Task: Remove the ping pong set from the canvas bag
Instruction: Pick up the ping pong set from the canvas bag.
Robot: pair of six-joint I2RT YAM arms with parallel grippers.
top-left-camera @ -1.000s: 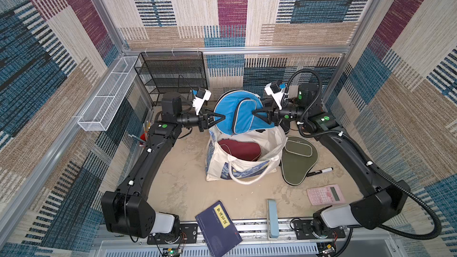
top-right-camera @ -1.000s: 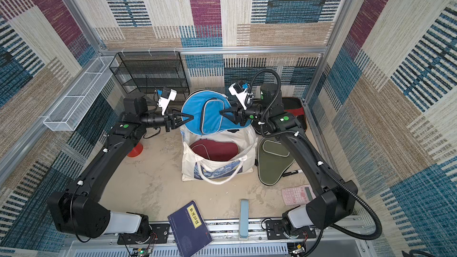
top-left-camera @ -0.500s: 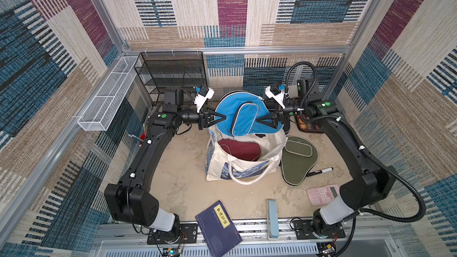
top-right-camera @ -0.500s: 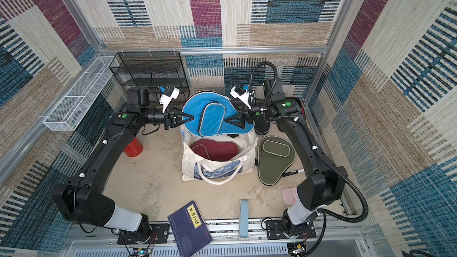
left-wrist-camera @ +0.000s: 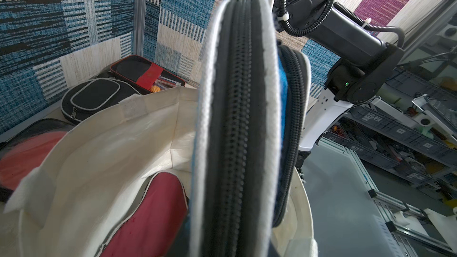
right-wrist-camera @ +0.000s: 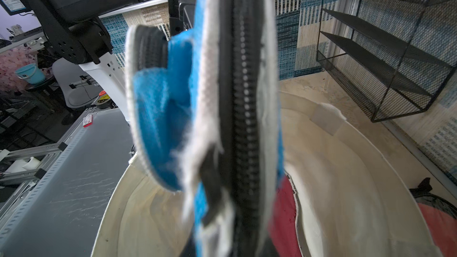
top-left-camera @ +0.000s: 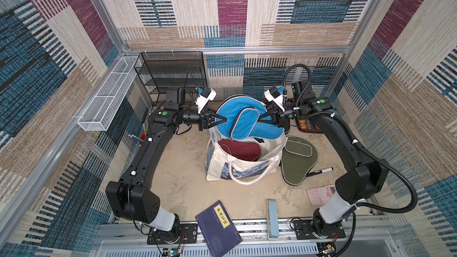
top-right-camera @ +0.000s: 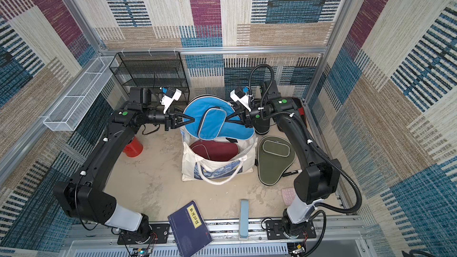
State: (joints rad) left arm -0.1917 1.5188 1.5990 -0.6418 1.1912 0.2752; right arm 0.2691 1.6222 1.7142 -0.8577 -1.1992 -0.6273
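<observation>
The left gripper (top-left-camera: 225, 120) is clamped on one edge of the blue cover (top-left-camera: 247, 124), and the right gripper (top-left-camera: 259, 120) is closed on the opposite edge. In both top views each pair of jaws meets at the cover's rim. The blue cover hangs on edge over the open mouth of the canvas bag (top-left-camera: 216, 161). The maroon cover (top-left-camera: 238, 150) lies inside the bag. The olive cover (top-left-camera: 296, 161) lies flat on the table (top-left-camera: 188, 169) just beside the bag, on the right-arm side. The black cover (left-wrist-camera: 96, 97) and the black case (left-wrist-camera: 148, 74) with a red band lie farther back on that side.
</observation>
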